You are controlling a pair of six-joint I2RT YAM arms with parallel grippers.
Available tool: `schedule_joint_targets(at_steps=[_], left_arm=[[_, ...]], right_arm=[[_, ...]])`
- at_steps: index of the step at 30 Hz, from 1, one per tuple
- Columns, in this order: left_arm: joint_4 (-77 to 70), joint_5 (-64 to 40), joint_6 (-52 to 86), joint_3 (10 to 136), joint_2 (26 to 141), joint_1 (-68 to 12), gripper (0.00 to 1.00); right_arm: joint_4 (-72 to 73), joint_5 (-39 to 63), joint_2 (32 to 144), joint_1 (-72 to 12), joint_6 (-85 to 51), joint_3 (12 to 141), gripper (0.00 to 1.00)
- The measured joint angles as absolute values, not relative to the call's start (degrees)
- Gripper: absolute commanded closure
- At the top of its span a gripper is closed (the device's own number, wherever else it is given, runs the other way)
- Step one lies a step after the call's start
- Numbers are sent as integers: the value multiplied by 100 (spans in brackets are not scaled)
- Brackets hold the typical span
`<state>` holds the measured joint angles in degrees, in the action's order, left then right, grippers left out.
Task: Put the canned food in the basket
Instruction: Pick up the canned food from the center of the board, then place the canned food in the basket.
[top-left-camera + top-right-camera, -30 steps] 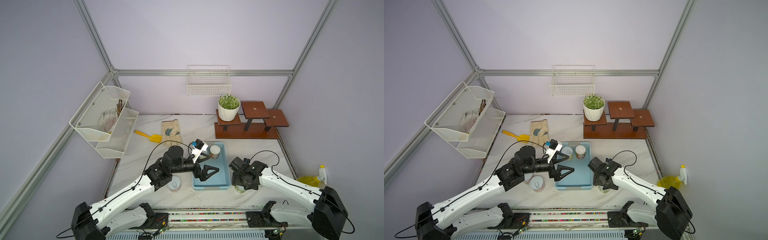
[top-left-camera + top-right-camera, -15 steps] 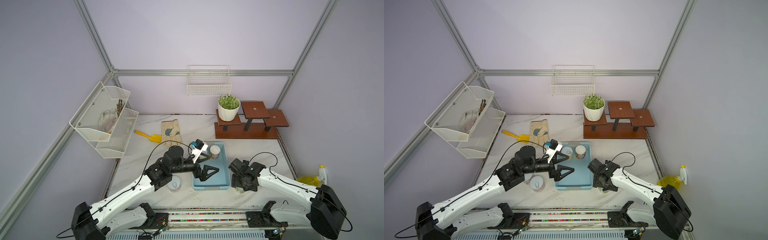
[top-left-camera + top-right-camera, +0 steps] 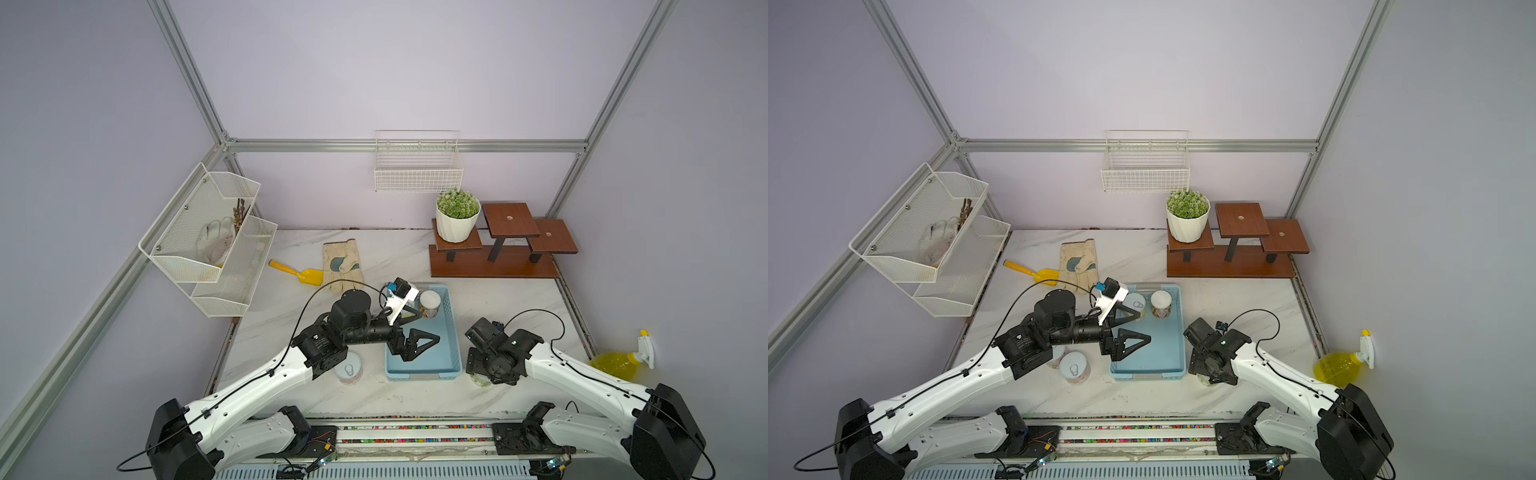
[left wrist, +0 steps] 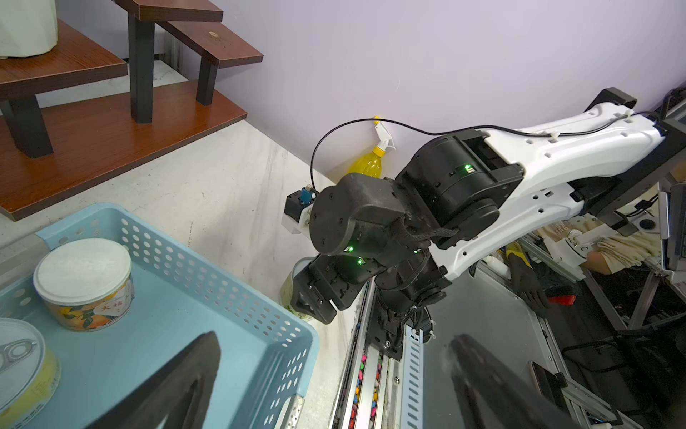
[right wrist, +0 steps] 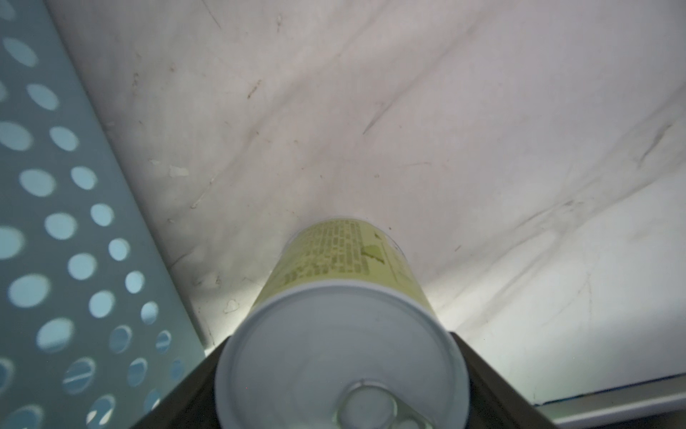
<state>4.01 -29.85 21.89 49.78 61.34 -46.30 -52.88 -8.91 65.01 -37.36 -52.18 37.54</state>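
Veined marble tabletop (image 3: 1225,299) bears perforated blue plastic basket (image 3: 1165,351) holding cylindrical tins (image 3: 1160,303).

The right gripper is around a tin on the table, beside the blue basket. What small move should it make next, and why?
Probably close the right gripper firmly on the green-labelled tin. This tin stands upright on the table between the fingers, outside the basket, and the pictures do not show a firm grip yet.

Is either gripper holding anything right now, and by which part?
The left gripper is open above the basket, holding nothing. The right gripper straddles the yellow-green can by its sides near the top; whether it grips cannot be told.
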Motion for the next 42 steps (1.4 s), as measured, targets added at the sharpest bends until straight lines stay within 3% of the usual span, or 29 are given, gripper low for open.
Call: schedule_joint_targets(at_steps=[15, 22, 29, 42], left_arm=[[464, -2928, 2176, 4982, 6134, -4630, 0], [718, -2716, 2169, 4987, 6097, -4521, 0], [777, -2644, 2259, 4849, 5566, -4025, 0], [873, -2790, 2497, 4353, 4858, -3450, 0]], right_arm=[[-5594, -958, 6359, -3717, -5103, 3819, 42], [-6333, -961, 6132, -3710, -4840, 5039, 50], [-6871, -1022, 6276, -3787, -4501, 6173, 51], [-6945, -1168, 7787, -4281, -3970, 7679, 51]])
